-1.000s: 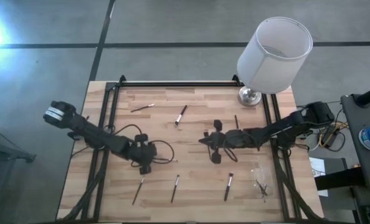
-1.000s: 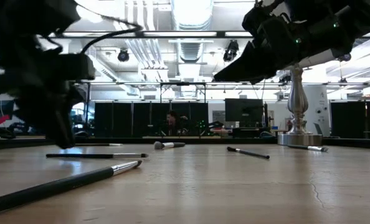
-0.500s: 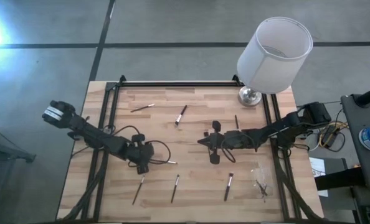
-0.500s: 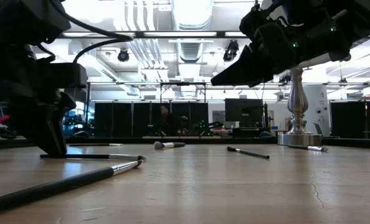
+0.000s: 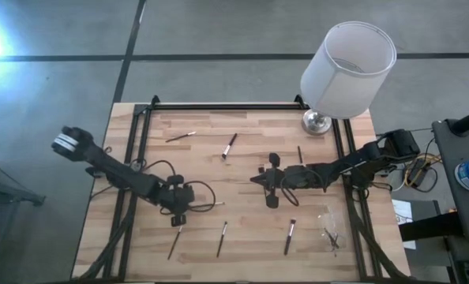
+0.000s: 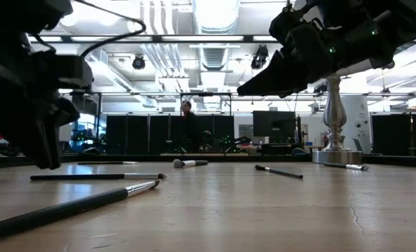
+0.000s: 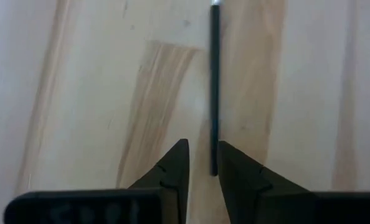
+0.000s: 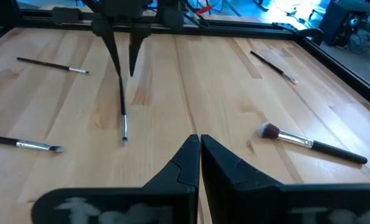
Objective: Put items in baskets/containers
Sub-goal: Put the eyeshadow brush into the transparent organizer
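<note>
Several thin brushes lie flat on the wooden table (image 5: 242, 118). One dark-handled brush (image 7: 214, 93) runs from my left gripper toward the table's middle, and shows again as the brush (image 8: 122, 112). My left gripper (image 7: 202, 149) is open and points steeply down. Its fingertips stand on either side of that brush's handle end, just above it, as the left gripper (image 6: 45, 164) shows. My right gripper (image 5: 258, 180) hovers shut over the table's middle. A faint clear container (image 5: 329, 229) lies at the near right.
Other brushes lie near the front edge (image 5: 175, 241), (image 5: 221, 238), (image 5: 289, 235) and farther back (image 5: 230, 145), (image 5: 181, 136), (image 5: 299, 154). A white-shaded lamp (image 5: 347, 67) stands on its metal base (image 5: 316, 121) at the far right corner. Black rails (image 5: 132, 158) run along the table's sides.
My left gripper has drifted a little toward the table's left edge, back along the brush to its handle end, and stands about as high as half a second ago. The brush has stayed flat but shifted a little.
</note>
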You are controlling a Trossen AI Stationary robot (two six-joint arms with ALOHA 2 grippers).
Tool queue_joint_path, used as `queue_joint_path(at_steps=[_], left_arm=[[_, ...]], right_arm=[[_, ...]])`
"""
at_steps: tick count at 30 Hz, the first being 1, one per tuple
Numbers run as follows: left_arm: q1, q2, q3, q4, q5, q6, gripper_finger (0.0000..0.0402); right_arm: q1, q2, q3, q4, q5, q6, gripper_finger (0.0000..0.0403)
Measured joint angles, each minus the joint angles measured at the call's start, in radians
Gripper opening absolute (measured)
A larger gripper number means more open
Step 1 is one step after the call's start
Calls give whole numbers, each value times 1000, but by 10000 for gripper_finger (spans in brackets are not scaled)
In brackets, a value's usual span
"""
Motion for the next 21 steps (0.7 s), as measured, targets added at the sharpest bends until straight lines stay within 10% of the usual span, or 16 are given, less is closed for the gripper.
queue_joint_path(at_steps=[21], left_arm=[[-89,41,13,8,-47,-196,64]], right_arm=[[-1,69,16,80,-57,-4,8]])
